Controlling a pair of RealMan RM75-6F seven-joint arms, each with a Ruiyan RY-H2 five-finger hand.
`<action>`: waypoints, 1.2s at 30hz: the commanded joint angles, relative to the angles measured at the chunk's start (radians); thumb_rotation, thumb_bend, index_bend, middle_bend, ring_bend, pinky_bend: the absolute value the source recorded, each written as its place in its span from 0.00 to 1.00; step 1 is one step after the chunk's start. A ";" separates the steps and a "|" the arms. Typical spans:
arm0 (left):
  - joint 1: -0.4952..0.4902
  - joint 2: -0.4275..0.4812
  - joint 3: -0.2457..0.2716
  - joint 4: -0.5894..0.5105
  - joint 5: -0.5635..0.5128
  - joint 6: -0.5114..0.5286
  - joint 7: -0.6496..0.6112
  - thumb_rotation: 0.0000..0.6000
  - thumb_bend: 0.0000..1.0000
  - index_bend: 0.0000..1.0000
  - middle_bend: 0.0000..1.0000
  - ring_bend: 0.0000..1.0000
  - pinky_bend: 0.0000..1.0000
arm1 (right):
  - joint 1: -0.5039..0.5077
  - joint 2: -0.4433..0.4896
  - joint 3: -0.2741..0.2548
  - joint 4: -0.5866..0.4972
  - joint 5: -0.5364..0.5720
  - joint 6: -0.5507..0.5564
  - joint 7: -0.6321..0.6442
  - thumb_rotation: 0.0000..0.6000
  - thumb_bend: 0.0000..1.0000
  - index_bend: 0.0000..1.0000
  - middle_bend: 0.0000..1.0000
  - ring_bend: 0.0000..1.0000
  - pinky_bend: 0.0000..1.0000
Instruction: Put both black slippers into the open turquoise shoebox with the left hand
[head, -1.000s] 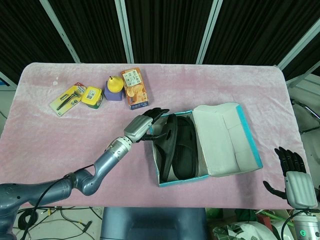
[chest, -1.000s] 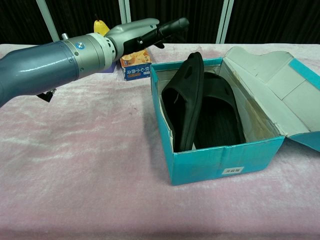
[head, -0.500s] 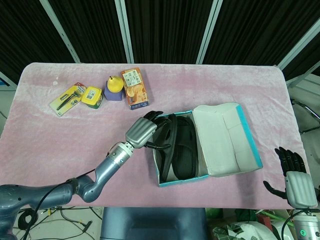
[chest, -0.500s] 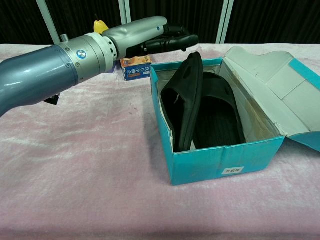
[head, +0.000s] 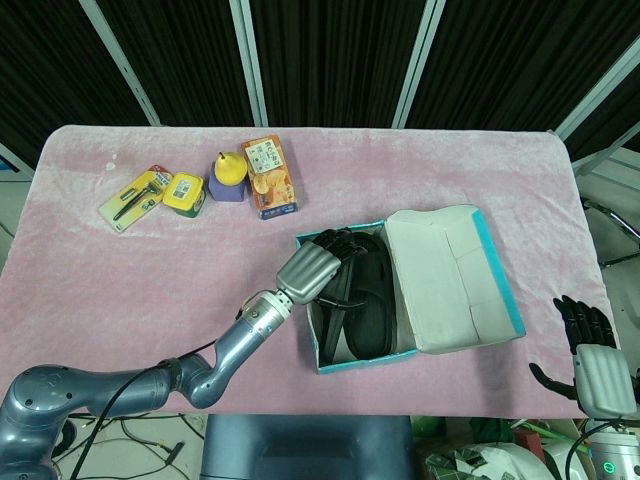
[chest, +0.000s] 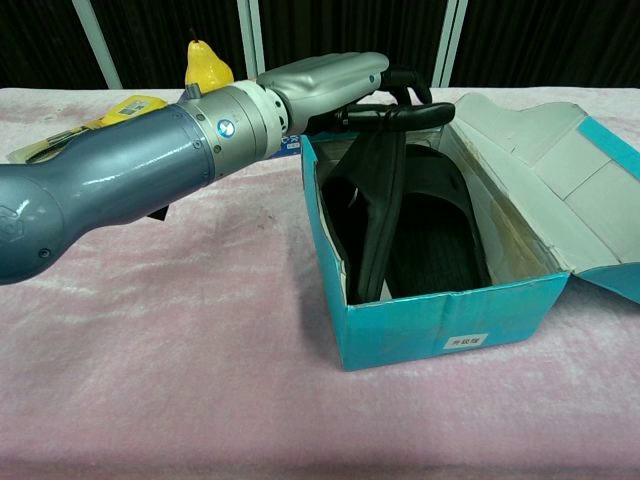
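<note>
The open turquoise shoebox (head: 420, 349) (chest: 430, 325) sits at the table's near right. Both black slippers are inside it. One slipper (head: 336, 318) (chest: 375, 210) stands on edge against the left wall, and the other slipper (head: 374, 300) (chest: 437, 235) lies flat on the bottom. My left hand (head: 313, 268) (chest: 335, 82) reaches over the box's left rim, fingers stretched out flat just above the upright slipper's top edge. I cannot tell whether they touch it; it grips nothing. My right hand (head: 592, 362) hangs off the table's near right corner, fingers apart and empty.
The box's lid (head: 455, 275) (chest: 560, 170) lies folded open to the right. At the back left stand an orange snack box (head: 270, 176), a yellow pear on a purple block (head: 228, 175) (chest: 203, 62), a yellow packet (head: 184, 192) and a razor pack (head: 135, 198).
My left hand has moved right, from beside the box's left rim to over the box, above the upright slipper. Slippers and right hand have stayed put.
</note>
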 joint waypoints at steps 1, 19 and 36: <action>0.001 0.006 0.005 -0.003 -0.033 -0.013 0.036 0.00 0.00 0.16 0.24 0.08 0.14 | -0.002 -0.001 0.000 0.005 0.003 -0.001 0.006 1.00 0.11 0.06 0.05 0.00 0.04; 0.013 0.009 0.033 0.012 -0.178 -0.053 0.141 0.00 0.00 0.12 0.25 0.09 0.14 | 0.000 -0.003 0.000 0.002 -0.002 -0.003 0.000 1.00 0.11 0.06 0.05 0.00 0.04; 0.017 -0.004 0.018 0.018 -0.111 0.011 0.066 0.00 0.00 0.11 0.20 0.08 0.14 | 0.000 -0.001 0.001 -0.005 -0.002 -0.004 -0.009 1.00 0.11 0.06 0.05 0.00 0.04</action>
